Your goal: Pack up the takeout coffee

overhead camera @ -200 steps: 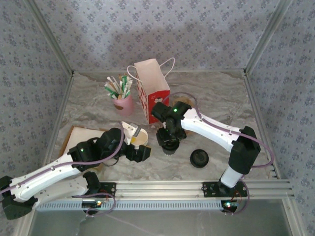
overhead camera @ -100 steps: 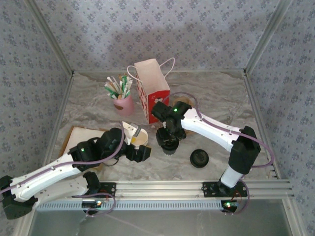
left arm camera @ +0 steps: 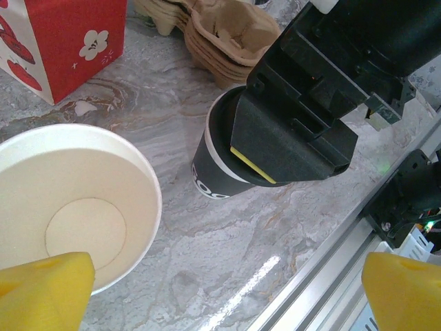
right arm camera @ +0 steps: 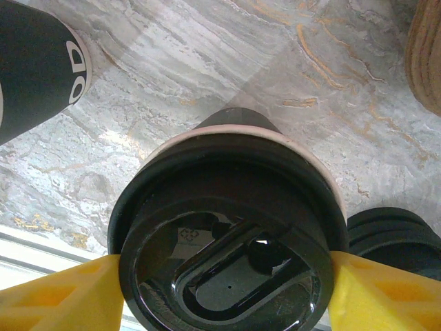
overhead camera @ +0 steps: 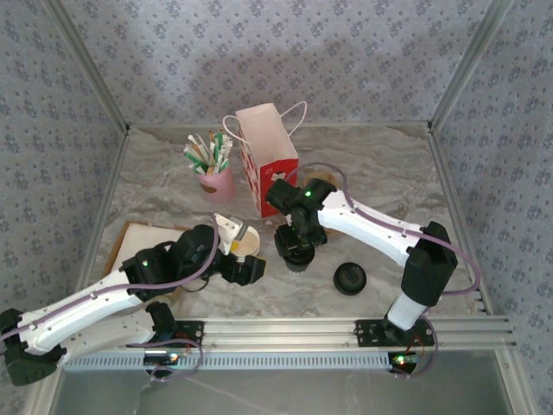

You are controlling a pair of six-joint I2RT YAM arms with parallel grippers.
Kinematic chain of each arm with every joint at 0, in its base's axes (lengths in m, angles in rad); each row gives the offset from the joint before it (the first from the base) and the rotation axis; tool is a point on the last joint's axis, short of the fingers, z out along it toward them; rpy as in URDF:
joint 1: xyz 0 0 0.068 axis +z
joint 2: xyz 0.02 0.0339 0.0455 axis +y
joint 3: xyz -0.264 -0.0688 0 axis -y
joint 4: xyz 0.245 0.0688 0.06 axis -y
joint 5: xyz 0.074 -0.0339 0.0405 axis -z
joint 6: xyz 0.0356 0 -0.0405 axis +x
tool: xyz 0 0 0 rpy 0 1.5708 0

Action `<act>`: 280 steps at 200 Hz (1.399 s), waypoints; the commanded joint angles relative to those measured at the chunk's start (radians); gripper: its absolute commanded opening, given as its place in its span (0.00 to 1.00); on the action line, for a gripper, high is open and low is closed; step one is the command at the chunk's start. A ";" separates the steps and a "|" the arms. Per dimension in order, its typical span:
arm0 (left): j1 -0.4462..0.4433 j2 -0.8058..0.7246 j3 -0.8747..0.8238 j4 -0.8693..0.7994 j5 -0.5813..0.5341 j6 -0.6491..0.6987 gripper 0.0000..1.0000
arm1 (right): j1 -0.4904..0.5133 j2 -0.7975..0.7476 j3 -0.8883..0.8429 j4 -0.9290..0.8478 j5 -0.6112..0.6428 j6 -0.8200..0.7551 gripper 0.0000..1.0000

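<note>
The marble table point(overhead camera: 389, 177) bears a paper bag point(overhead camera: 270, 160), a pink stirrer cup point(overhead camera: 216, 184), pulp carriers point(left arm camera: 224, 34) and black lids point(overhead camera: 350, 278).

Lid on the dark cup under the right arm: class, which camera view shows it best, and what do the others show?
Right wrist view: the lid is close, its top ridged, held in the right tool. The left wrist view gives a sliver of its edge beneath that tool; the top external view has the tool over it.

Bag point(overhead camera: 270, 156) and carriers point(left arm camera: 227, 38) block the back — right tabletop point(overhead camera: 406, 181) seemingly open.
</note>
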 commanded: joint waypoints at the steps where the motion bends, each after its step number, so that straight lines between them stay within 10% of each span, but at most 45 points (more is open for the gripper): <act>1: 0.008 0.001 0.015 0.022 0.011 0.011 0.99 | -0.007 0.002 -0.004 -0.035 0.022 -0.011 0.72; 280: 0.008 0.020 0.016 0.032 0.014 0.010 0.99 | -0.015 0.062 -0.095 0.031 -0.036 -0.016 0.72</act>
